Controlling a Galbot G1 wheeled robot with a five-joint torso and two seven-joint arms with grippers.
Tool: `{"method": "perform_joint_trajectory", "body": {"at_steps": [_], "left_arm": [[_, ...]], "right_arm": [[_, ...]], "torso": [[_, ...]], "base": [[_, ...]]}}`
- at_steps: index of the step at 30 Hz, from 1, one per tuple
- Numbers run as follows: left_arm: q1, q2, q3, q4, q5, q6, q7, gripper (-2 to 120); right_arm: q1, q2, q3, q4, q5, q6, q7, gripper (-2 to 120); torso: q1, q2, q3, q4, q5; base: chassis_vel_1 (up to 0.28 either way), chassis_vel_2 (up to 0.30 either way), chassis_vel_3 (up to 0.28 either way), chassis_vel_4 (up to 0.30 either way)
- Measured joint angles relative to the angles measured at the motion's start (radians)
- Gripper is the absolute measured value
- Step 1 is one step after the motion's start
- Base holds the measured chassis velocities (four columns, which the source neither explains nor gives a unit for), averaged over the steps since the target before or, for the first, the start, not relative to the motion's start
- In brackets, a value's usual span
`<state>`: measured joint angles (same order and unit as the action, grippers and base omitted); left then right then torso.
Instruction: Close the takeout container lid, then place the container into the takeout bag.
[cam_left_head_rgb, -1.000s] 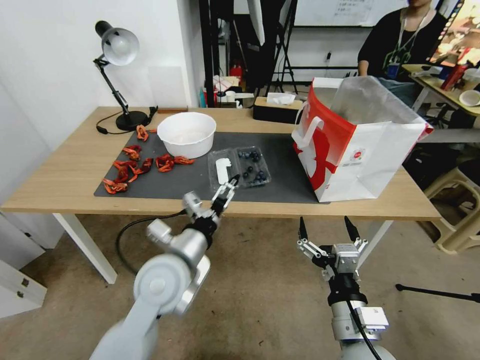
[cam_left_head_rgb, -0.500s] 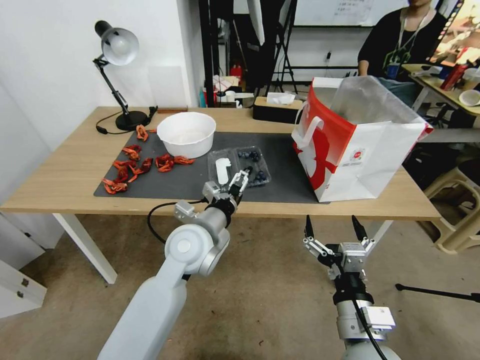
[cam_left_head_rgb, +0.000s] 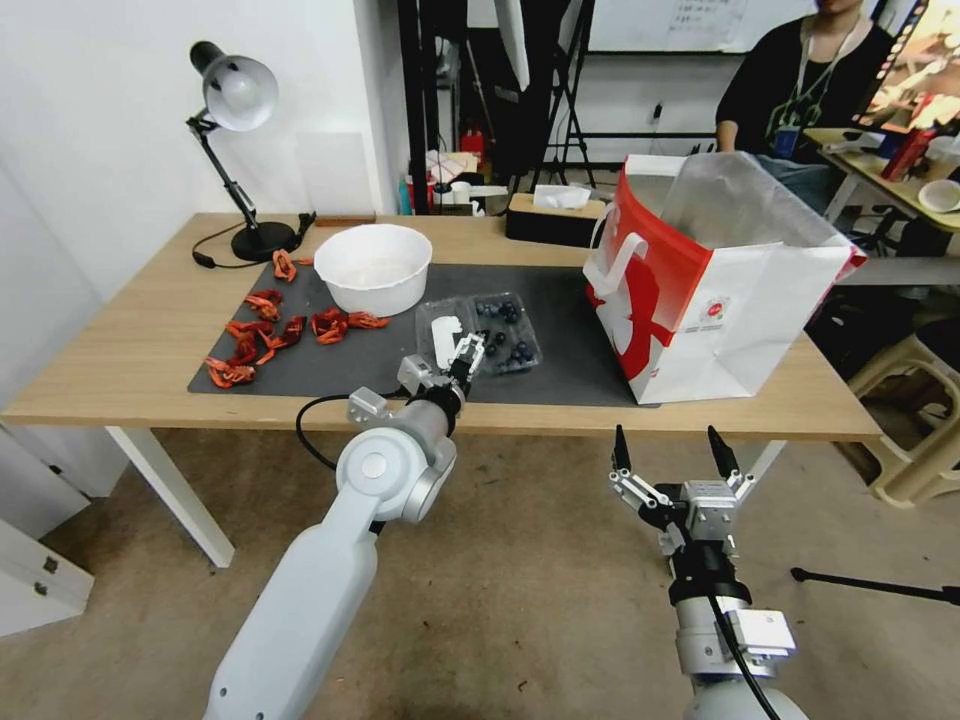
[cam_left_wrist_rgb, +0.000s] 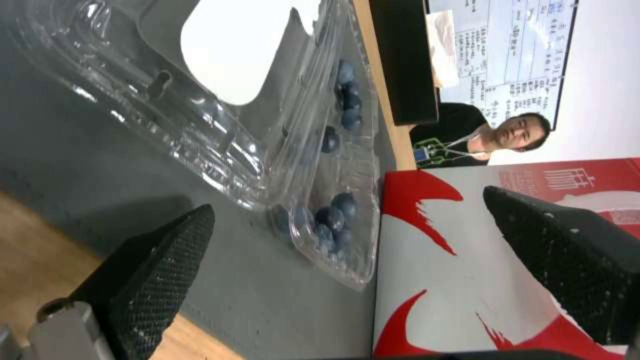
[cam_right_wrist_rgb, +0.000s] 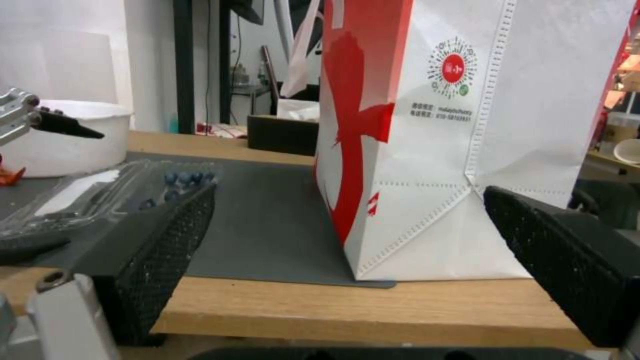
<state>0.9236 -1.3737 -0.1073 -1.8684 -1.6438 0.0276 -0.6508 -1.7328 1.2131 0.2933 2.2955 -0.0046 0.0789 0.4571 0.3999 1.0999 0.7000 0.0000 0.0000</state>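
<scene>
- Reaching further in over the table edge than a second ago, the left gripper (cam_left_head_rgb: 462, 352) now sits at the near edge of the takeout container (cam_left_head_rgb: 480, 334), where earlier it hung just short of it and slightly to the left.
- Its fingers stand wide apart and hold nothing; in the left wrist view the two dark pads (cam_left_wrist_rgb: 150, 265) frame the clamshell's near corner, with the lid (cam_left_wrist_rgb: 220, 55) lying open just beyond one pad and the blueberry half beyond the gap between them.
- My reading is that the arm is lining up on the lid's free edge to fold it over; the lid is not yet shut, so the first half of the task is only being approached.
- The right gripper (cam_left_head_rgb: 668, 468) hangs below the table edge, well to the right of the working pincer, fingers spread and empty; it has risen a touch higher than before.
- The takeout bag (cam_left_head_rgb: 715, 285) stands upright and open-mouthed, to the right of the left gripper and a little beyond it, well apart from the container.
- Count: one clamshell with one labelled lid, one bag, one white bowl (cam_left_head_rgb: 373, 268) beyond and left of the pincer, one desk lamp (cam_left_head_rgb: 235, 150), one grey mat (cam_left_head_rgb: 570, 350), and roughly ten small red pieces (cam_left_head_rgb: 270, 335) scattered far to its left; the blueberries number about a dozen, too clustered to count exactly.
</scene>
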Motion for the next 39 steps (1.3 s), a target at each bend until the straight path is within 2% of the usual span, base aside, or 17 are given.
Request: {"method": "perform_joint_trajectory", "body": {"at_steps": [4,12,14,16,18,19,22,23,26,31,39], "left_arm": [[-0.007,-0.001,0.005,0.021,0.030,-0.011,0.010,100],[0.002,0.014,0.026,0.032,0.166,-0.048,0.085,100],[0.018,0.027,0.042,0.022,0.250,-0.061,0.127,100],[0.021,0.029,0.046,0.020,0.264,-0.064,0.135,100],[0.035,0.039,0.068,0.017,0.357,-0.082,0.185,100],[0.035,0.039,0.068,0.017,0.357,-0.082,0.185,100],[0.044,0.050,0.100,0.031,0.507,-0.122,0.252,100],[0.044,0.050,0.100,0.031,0.507,-0.122,0.252,100],[0.044,0.057,0.120,0.052,0.632,-0.160,0.312,100],[0.027,0.065,0.140,0.065,0.687,-0.188,0.350,100],[-0.030,0.075,0.180,0.080,0.653,-0.201,0.375,100]], "right_arm": [[0.000,0.001,0.002,0.000,0.000,0.000,0.001,100],[0.002,0.005,0.000,-0.006,0.000,0.003,0.001,100],[0.002,0.007,-0.004,-0.009,-0.002,0.005,0.001,100],[0.002,0.007,-0.005,-0.010,-0.002,0.006,0.001,100],[0.003,0.010,-0.009,-0.013,-0.007,0.008,0.000,100],[0.003,0.010,-0.009,-0.013,-0.007,0.008,0.000,100],[0.001,0.011,-0.011,-0.015,-0.011,0.012,-0.001,100],[0.001,0.011,-0.011,-0.015,-0.011,0.012,-0.001,100],[-0.003,0.011,-0.010,-0.015,-0.015,0.016,-0.002,100],[-0.004,0.011,-0.008,-0.016,-0.016,0.018,-0.002,100],[0.000,0.014,-0.007,-0.021,-0.016,0.018,-0.003,100]], "torso": [[0.000,0.000,0.000,0.0000,0.0000],[0.000,0.000,0.000,-0.0001,0.0000],[0.000,0.000,0.000,0.0000,0.0000],[0.000,0.000,0.000,0.0000,0.0000],[0.000,0.000,0.000,0.0000,-0.0001],[0.000,0.000,0.000,0.0000,-0.0001],[0.000,0.000,0.000,0.0000,-0.0001],[0.000,0.000,0.000,0.0000,-0.0001],[0.000,0.000,0.000,0.0000,0.0000],[0.000,0.000,0.000,0.0000,0.0000],[0.000,0.000,0.000,0.0000,0.0001]], "base": [[0.000,0.000,0.000,0.000],[0.000,0.000,0.000,0.000],[0.000,0.000,0.000,0.000],[0.000,0.000,0.000,0.000],[0.000,0.000,0.000,0.000],[0.000,0.000,0.000,0.000],[0.000,0.000,0.000,0.000],[0.000,0.000,0.000,0.000],[0.000,0.000,0.000,0.000],[0.000,0.000,0.000,0.000],[0.000,0.000,0.000,0.000]]}}
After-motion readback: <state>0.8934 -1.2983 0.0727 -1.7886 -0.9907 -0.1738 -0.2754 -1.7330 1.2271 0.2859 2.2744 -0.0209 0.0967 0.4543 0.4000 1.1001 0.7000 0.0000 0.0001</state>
